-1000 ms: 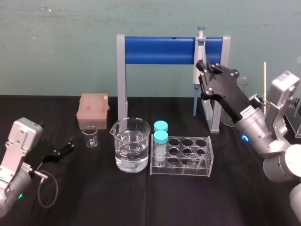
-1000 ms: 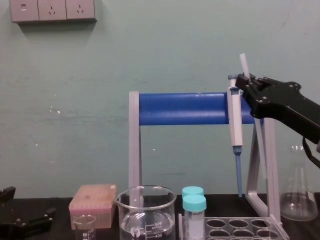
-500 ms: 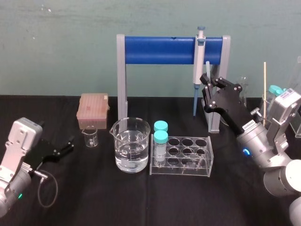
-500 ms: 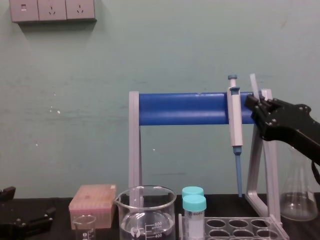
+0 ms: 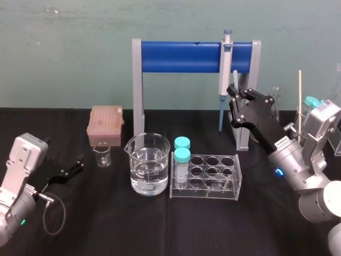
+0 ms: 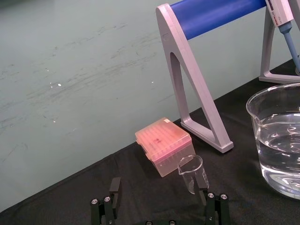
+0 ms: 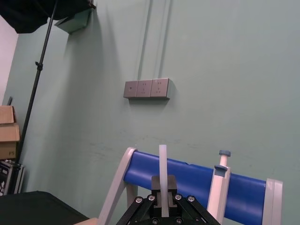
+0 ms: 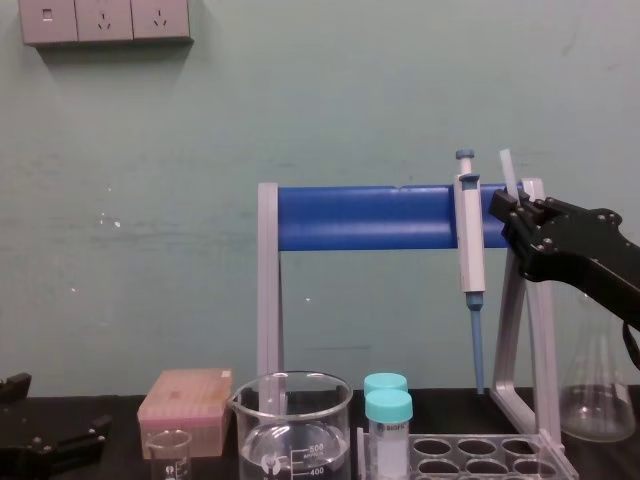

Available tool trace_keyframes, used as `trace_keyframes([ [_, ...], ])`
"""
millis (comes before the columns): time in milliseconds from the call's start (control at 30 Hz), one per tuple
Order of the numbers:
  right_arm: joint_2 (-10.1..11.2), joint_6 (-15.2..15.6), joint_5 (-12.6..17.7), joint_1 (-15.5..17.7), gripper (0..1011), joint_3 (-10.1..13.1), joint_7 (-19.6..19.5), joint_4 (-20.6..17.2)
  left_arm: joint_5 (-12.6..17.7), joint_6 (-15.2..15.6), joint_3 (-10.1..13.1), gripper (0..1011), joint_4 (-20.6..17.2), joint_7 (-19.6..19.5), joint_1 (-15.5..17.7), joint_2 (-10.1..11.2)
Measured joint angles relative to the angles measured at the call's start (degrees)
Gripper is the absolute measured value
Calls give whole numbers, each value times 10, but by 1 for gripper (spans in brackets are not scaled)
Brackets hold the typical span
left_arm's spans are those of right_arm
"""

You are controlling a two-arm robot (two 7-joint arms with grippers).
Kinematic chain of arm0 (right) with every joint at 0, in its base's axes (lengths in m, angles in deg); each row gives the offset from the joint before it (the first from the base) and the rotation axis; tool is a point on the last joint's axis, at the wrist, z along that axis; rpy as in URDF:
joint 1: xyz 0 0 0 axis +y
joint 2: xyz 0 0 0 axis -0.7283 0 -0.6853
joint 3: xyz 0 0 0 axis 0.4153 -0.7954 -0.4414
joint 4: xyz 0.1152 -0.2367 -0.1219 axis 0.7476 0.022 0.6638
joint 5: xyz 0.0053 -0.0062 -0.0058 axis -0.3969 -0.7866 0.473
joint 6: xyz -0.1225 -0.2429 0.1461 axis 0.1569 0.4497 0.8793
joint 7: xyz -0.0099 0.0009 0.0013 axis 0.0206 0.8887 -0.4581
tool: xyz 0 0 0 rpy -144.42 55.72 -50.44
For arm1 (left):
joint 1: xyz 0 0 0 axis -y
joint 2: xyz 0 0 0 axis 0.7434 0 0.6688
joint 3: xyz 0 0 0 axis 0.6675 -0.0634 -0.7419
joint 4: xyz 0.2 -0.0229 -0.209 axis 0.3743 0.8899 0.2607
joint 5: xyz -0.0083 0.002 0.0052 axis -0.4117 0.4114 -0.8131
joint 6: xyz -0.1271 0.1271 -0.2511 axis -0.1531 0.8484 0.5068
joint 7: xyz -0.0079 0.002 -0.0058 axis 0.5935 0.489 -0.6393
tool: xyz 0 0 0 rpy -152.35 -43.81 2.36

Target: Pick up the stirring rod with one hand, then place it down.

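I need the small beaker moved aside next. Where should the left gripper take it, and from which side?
Probably across its cylindrical wall, about mid-height, coming level from the robot's left: the small beaker stands upright, and the open left gripper lies on that side. The pink tip box sits close behind it. The right gripper holds the stirring rod by the stand.

Pipette (image 5: 226, 58) hangs on blue stand (image 5: 181, 57); beaker (image 5: 147, 156) beside tube rack (image 5: 208, 192).
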Motion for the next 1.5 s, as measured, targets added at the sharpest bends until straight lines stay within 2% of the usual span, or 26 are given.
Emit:
trace_keyframes([
  [1500, 0, -1, 2, -1, 70, -1, 2, 0, 0, 0, 0, 1000, 0, 0, 0, 0],
])
